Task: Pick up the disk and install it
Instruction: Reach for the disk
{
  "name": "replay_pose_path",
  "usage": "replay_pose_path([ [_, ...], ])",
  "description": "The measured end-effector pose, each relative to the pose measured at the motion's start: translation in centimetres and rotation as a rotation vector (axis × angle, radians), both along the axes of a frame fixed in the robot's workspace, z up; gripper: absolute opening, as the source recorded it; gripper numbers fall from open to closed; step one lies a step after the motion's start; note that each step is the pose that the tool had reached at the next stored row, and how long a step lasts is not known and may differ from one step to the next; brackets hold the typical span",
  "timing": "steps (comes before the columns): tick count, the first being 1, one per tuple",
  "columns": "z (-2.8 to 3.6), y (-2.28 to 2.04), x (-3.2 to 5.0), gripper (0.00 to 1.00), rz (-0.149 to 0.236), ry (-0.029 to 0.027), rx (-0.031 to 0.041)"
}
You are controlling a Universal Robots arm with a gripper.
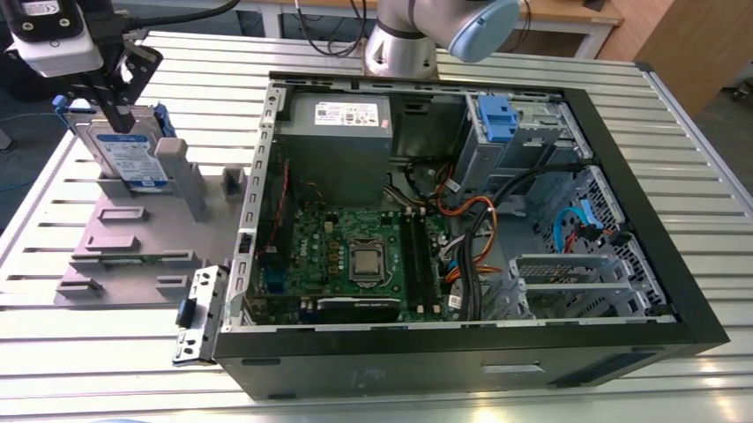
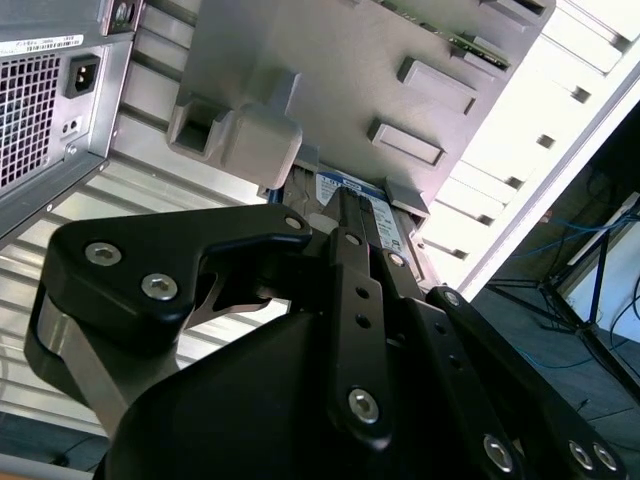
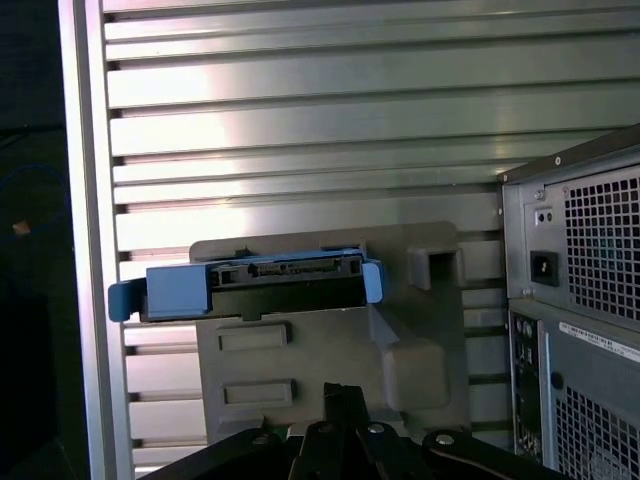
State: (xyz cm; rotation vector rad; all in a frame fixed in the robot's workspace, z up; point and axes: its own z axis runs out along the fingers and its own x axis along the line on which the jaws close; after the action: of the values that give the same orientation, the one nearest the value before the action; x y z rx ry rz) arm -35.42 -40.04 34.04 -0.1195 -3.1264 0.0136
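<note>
The disk [image 1: 127, 154] stands on edge in a slot of the grey plastic holder [image 1: 130, 238] at the exterior view's left. It is silver with a white-and-blue label and a blue frame. My gripper [image 1: 118, 110] hangs just over its top edge, fingers pointing down. In both wrist views the fingers meet at a point with nothing between them: the gripper [image 3: 333, 390] sits short of the disk [image 3: 250, 285], seen edge-on with its blue frame. In the second wrist view the gripper [image 2: 350, 205] reaches to just before the disk's label [image 2: 355, 192].
An open computer case [image 1: 659, 291] lies on the slatted metal table [image 1: 706, 194] right of the holder. It holds a grey power supply [image 1: 339, 119], a motherboard [image 1: 359, 256], cables and a drive bay with a blue latch [image 1: 500, 119]. A small metal bracket [image 1: 194, 313] lies by the case's near-left corner.
</note>
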Motion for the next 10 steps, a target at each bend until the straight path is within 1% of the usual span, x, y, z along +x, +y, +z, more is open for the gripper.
replay_pose_path([
  [5,-0.04,0.0,-0.13,0.11,0.0,0.0001,0.0],
  [10,-0.08,0.0,-0.46,0.11,0.0,0.0002,-0.0001],
])
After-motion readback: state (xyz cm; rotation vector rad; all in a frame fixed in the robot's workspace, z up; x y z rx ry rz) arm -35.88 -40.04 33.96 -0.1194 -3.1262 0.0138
